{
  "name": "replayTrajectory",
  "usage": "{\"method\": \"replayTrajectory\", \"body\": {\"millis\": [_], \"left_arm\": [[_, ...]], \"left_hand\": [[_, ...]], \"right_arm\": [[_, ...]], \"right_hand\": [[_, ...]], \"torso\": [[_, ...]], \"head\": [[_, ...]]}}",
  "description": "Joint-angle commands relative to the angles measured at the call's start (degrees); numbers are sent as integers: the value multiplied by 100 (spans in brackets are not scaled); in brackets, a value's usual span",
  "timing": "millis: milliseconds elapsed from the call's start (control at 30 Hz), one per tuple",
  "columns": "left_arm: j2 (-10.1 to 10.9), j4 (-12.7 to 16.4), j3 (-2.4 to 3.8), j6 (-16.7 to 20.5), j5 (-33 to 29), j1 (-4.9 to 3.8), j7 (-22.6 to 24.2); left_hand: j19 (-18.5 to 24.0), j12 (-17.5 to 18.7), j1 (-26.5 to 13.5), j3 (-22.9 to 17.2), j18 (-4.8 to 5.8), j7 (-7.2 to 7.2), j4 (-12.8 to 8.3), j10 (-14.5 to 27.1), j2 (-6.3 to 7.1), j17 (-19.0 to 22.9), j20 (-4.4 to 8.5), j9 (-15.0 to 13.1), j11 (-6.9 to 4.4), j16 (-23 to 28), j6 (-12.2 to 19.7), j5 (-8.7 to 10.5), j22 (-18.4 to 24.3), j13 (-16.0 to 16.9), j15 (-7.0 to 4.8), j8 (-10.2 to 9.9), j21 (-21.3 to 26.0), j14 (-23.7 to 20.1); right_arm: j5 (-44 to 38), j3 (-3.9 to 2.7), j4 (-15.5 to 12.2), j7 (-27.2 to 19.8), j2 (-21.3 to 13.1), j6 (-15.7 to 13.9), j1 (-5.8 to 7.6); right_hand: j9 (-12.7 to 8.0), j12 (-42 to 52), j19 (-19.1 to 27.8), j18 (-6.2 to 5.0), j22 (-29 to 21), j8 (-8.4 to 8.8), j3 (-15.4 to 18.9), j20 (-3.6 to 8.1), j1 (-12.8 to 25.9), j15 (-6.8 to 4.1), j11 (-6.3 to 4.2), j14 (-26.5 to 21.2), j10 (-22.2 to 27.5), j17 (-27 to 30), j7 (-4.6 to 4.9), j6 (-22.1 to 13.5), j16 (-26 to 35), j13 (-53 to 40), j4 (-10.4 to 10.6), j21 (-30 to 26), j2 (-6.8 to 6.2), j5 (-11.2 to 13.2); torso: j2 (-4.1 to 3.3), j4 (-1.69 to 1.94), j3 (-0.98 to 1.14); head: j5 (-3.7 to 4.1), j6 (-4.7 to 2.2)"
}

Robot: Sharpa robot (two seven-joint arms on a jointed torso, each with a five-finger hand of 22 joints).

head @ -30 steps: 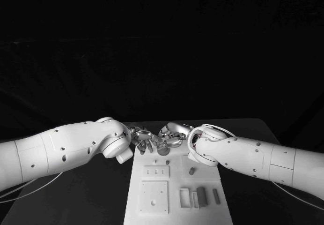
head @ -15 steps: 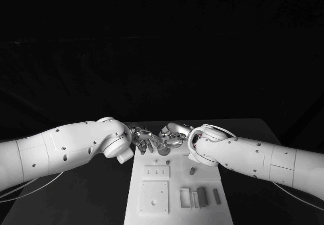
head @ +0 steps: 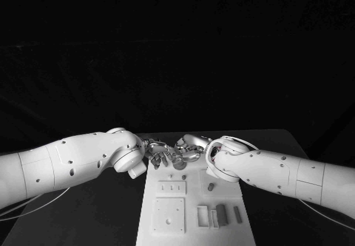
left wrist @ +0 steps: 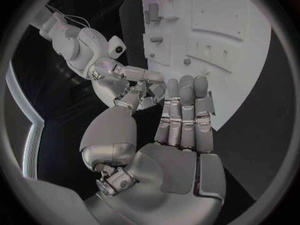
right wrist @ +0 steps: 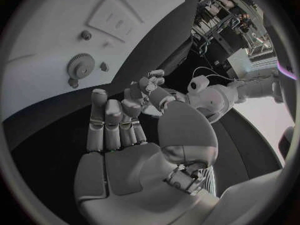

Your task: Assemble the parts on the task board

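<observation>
The white task board (head: 194, 190) runs down the middle of the black table. Over its far end my left hand (head: 158, 152) and right hand (head: 191, 147) meet fingertip to fingertip. Just under them a round grey gear (head: 178, 165) lies on the board, also seen as the gear (right wrist: 81, 65) in the right wrist view. My left hand (left wrist: 175, 130) has straight fingers held together, its thumb near the first finger, and the right hand (left wrist: 119, 80) touches its tips. Whether a small part sits between them I cannot tell. My right hand (right wrist: 125, 145) is posed alike, with the left hand (right wrist: 150, 87) at its thumb.
A short grey peg (head: 211, 187) lies mid-board. Grey bars (head: 220, 214) lie in slots at the near right. A square plate (head: 169, 214) and a smaller slotted plate (head: 172, 187) sit at the near left. Both forearms flank the board.
</observation>
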State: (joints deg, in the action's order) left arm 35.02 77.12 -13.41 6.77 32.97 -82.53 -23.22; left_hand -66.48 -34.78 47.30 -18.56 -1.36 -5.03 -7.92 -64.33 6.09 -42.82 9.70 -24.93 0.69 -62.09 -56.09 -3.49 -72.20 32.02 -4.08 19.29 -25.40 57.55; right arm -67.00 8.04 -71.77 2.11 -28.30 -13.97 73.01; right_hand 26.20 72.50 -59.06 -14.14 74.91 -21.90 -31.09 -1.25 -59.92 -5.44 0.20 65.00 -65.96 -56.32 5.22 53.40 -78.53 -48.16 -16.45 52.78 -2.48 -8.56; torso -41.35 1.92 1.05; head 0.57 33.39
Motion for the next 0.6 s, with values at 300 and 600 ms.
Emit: {"method": "replayTrajectory", "body": {"millis": [300,600], "left_arm": [[-53,35,11,-112,3,-10,8],[-61,28,10,-98,7,-10,-32]], "left_hand": [[1,28,-87,80,-264,-151,31,28,-16,-14,16,2,11,26,-118,33,-2,16,-23,-21,38,-20],[-29,24,137,43,-258,-149,-85,16,-260,-27,14,-13,9,19,-130,13,-31,40,-27,-22,49,-7]], "right_arm": [[-67,-1,-40,-23,23,45,-5],[-73,-1,-89,-26,18,28,-5]], "right_hand": [[14,-26,-38,-86,63,-19,-31,14,10,-33,-34,3,-17,6,102,143,-8,3,4,-1,41,-47],[18,-26,-39,-86,63,-19,-37,15,8,-36,-37,4,-18,7,99,147,-9,2,2,0,42,-58]], "torso": [[-1,-1,-1],[-1,3,1]], "head": [[-15,-1],[-17,-9]]}}
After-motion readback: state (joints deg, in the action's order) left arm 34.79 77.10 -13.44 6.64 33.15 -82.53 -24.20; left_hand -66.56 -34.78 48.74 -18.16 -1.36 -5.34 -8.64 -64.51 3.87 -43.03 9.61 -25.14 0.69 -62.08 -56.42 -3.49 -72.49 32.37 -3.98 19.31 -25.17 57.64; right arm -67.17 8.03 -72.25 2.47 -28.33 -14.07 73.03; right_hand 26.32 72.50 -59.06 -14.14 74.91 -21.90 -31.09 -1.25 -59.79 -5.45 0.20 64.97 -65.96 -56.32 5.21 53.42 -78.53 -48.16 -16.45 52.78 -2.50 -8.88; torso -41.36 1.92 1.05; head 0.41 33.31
